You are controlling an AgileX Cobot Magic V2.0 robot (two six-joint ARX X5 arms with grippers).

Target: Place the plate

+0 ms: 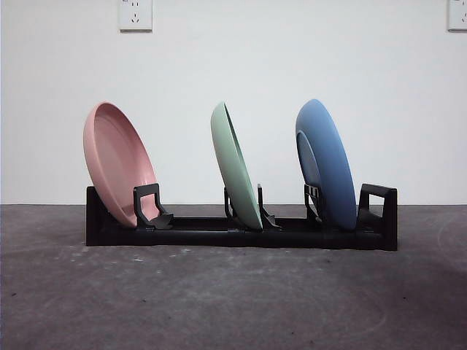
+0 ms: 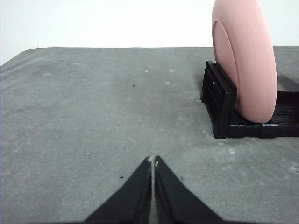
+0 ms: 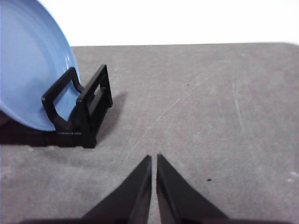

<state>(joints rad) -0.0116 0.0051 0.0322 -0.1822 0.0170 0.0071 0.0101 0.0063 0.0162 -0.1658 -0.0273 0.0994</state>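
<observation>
A grey table (image 1: pixel 233 299) stretches before a white wall (image 1: pixel 292 58) bearing two power sockets, one (image 1: pixel 136 14) at upper left of the front view and another (image 1: pixel 457 14) at the far right edge. On the table stands a long black dish rack (image 1: pixel 241 235), all three of its slots filled. A pink plate (image 1: pixel 118 163) leans in the end slot at the left of the front view, a green plate (image 1: pixel 235 165) stands tilted in the middle slot, and a blue plate (image 1: pixel 325 165) sits in the slot at the right end, against a loop-shaped end bracket (image 1: pixel 379 207). The plates stand well apart from one another. The left gripper (image 2: pixel 153 160) hovers low over bare table near the rack's pink end, its jaws pressed together and holding nothing. The right gripper (image 3: pixel 153 157) waits near the blue end, empty, its jaws apparently closed with only a sliver of a gap showing.
</observation>
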